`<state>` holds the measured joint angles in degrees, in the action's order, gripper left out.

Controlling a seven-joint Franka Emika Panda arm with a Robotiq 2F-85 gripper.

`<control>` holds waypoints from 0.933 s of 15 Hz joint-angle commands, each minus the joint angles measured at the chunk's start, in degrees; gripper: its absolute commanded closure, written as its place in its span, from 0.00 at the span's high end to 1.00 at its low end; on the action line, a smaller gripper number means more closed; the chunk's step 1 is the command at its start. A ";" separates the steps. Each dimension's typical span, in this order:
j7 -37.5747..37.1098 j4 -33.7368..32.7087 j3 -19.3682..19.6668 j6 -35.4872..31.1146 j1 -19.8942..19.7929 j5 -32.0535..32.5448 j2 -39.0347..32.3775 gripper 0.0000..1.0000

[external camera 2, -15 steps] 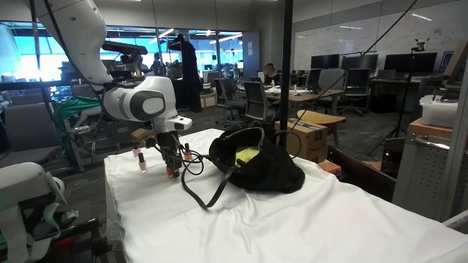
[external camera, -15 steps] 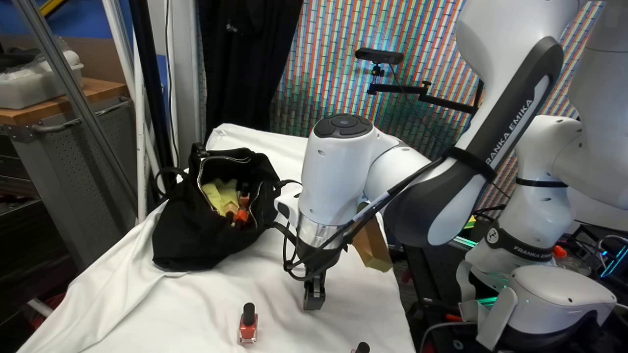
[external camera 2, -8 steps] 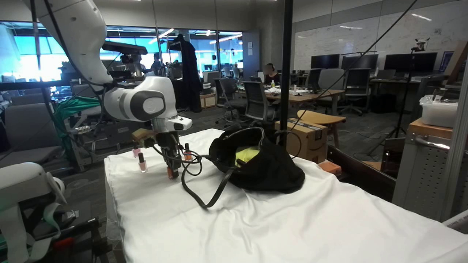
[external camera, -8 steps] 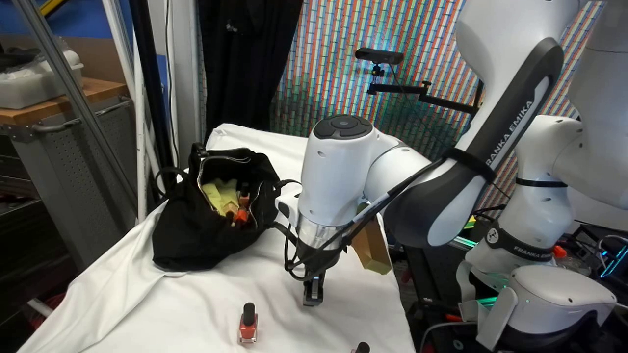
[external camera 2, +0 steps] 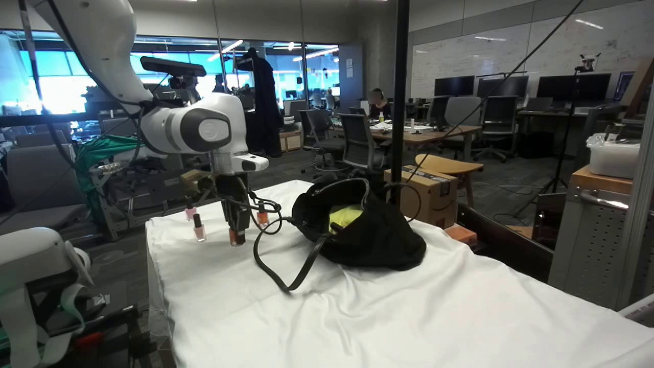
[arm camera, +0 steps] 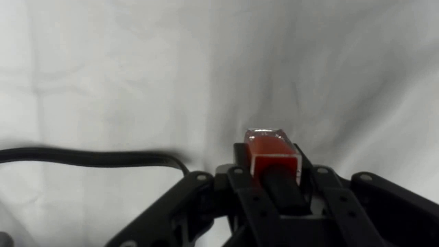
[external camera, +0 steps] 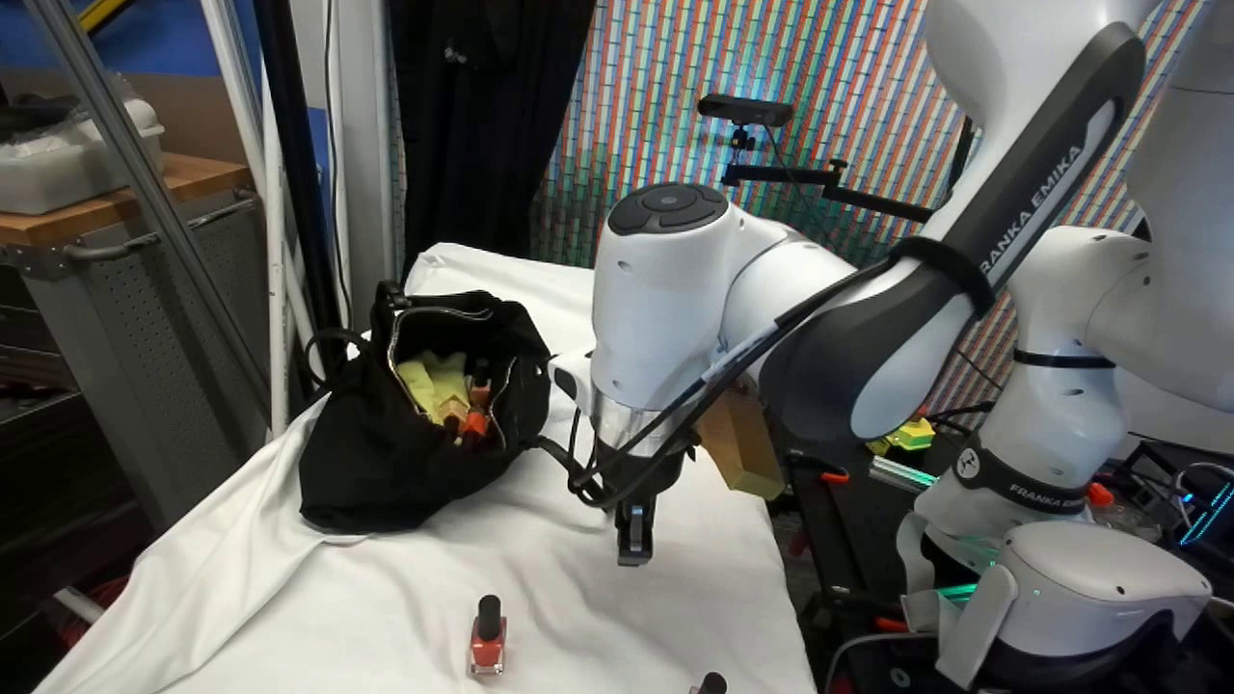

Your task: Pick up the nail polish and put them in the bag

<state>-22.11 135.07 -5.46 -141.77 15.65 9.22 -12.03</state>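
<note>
A bottle of red nail polish [arm camera: 273, 159] is caught between the fingers [arm camera: 241, 156], which pinch its glass body from either side, its black cap [arm camera: 280, 185] uppermost. It is held over the white-draped table [external camera 2: 434, 317], apart from the black fabric handbag [external camera: 386, 472]. Another red bottle [external camera: 488, 648] stands upright on the cloth [external camera: 289, 607], clear of the fingers, and in an exterior view a pale pink bottle [external camera 2: 200, 233] and a deeper pink bottle [external camera 2: 190, 212] stand near the table's edge. The handbag slumps with its mouth open; inside show an orange bottle [external camera: 479, 394], a red-orange bottle [external camera: 474, 424] and something yellow [external camera: 429, 381]. One thin black handle [external camera 2: 309, 260] loops down onto the cloth.

Above the fingers, the white Franka arm [external camera: 660, 308] arches over the table. In an exterior view a black drape [external camera: 472, 145] hangs beside a multicoloured striped panel [external camera: 636, 116]; in an exterior view a cardboard box [external camera 2: 429, 199] stands beyond the handbag, a plastic tub [external camera 2: 613, 159] rests on a wood-topped metal cart [external camera 2: 587, 245], and a person [external camera 2: 379, 108] sits at a desk [external camera 2: 434, 135] far behind.
</note>
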 commanded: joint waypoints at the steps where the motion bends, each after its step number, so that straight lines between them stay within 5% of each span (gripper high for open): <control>1: 1.25 -0.12 0.28 4.88 -1.56 2.28 6.01 0.20; 7: 0.67 -4.39 0.81 6.02 -5.57 5.86 8.78 0.20; 14: -2.26 -13.83 2.66 3.46 -8.58 9.11 3.54 0.20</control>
<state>-22.21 125.78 -3.57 -137.00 7.65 16.31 -5.24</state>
